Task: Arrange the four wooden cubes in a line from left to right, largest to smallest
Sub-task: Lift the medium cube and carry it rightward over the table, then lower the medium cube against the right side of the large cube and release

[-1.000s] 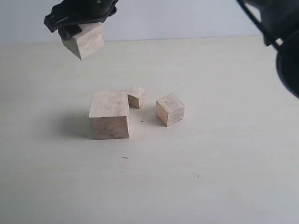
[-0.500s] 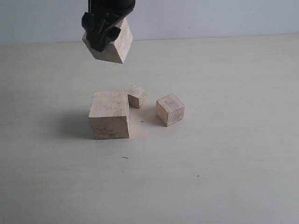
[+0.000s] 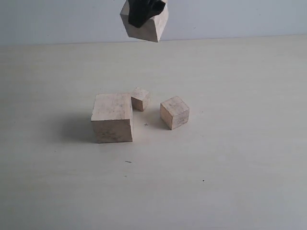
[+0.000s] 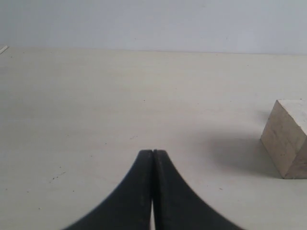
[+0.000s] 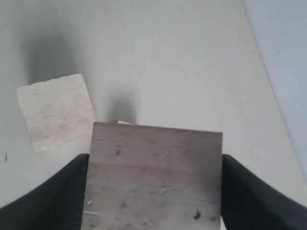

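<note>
Second-largest cube (image 3: 153, 29) hangs high over the back of the counter (image 3: 230, 158), tilted on a corner and clamped between the right fingers (image 5: 53, 201). Set down at that tilt, it could rock or land skewed. Its slot is just right of the largest cube (image 3: 112, 117), yet the smallest cube (image 3: 140, 99) sits at that one's back corner, touching or nearly, hard to tell. The third cube (image 3: 174, 112) lies near, so the gap looks tight and a nudge is likely. Left fingers (image 4: 136, 191) are pressed together, holding nothing.
</note>
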